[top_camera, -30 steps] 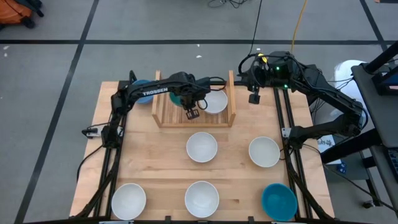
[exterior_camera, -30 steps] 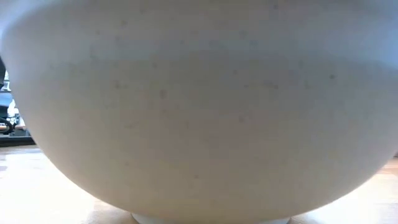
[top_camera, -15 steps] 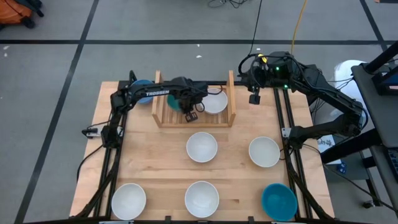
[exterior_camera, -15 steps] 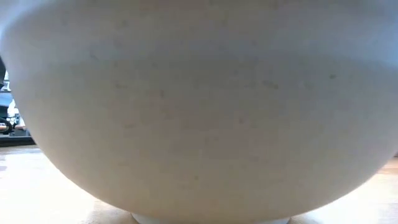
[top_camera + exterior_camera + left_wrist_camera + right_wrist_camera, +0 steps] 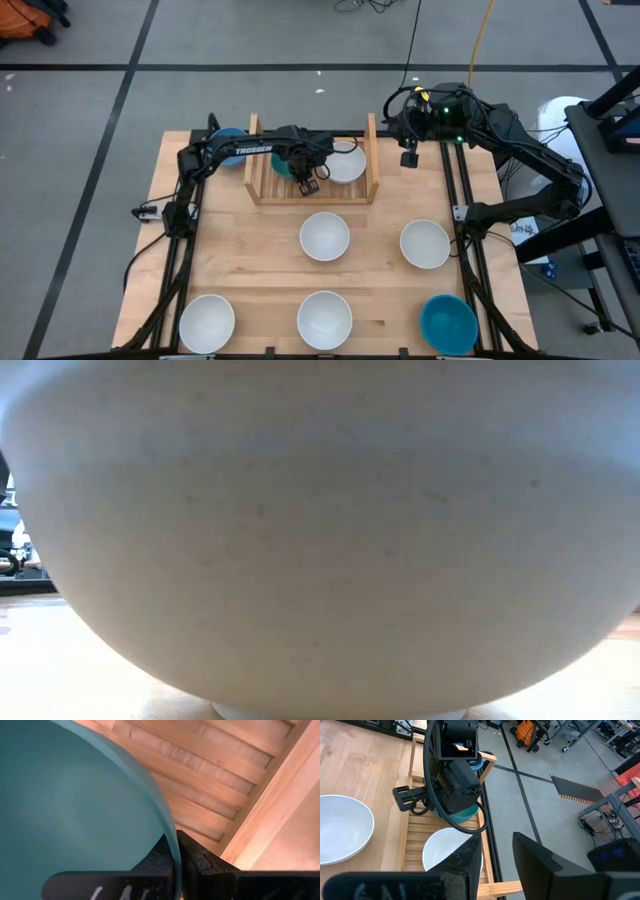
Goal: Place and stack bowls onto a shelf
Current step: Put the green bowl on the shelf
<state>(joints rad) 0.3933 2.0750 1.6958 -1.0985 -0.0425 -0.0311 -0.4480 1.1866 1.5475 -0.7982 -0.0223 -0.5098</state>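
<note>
A dark teal bowl (image 5: 282, 163) (image 5: 75, 795) is in the left half of the light-wood shelf (image 5: 262, 190), low over its slats (image 5: 210, 780). My left gripper (image 5: 308, 183) (image 5: 176, 854) is shut on the bowl's rim. A white bowl (image 5: 348, 164) sits on the shelf's right half. My right gripper (image 5: 408, 156) (image 5: 495, 860) hangs open and holds nothing, high beyond the shelf's right side board. The arm hides most of the teal bowl (image 5: 465, 813) in the right wrist view. My left gripper pinches the teal bowl's rim (image 5: 172, 840) on the side toward the white bowl and the table's near edge. One finger (image 5: 159, 857) is inside the bowl and one finger (image 5: 200, 862) outside. The fingers point down from above. Whether the bowl's foot rests on the slats I cannot tell.
Several more bowls stand on the tabletop: white ones (image 5: 324, 236) (image 5: 425, 243) (image 5: 207, 322) (image 5: 324, 319), a blue one (image 5: 448, 323) at the near right and another blue one (image 5: 228, 143) left of the shelf. One white bowl (image 5: 320, 530) fills the low view.
My left gripper has gone down into the shelf with the teal bowl, which has sunk toward the slats with its opening still up. In the last half second it has nearly stopped.
</note>
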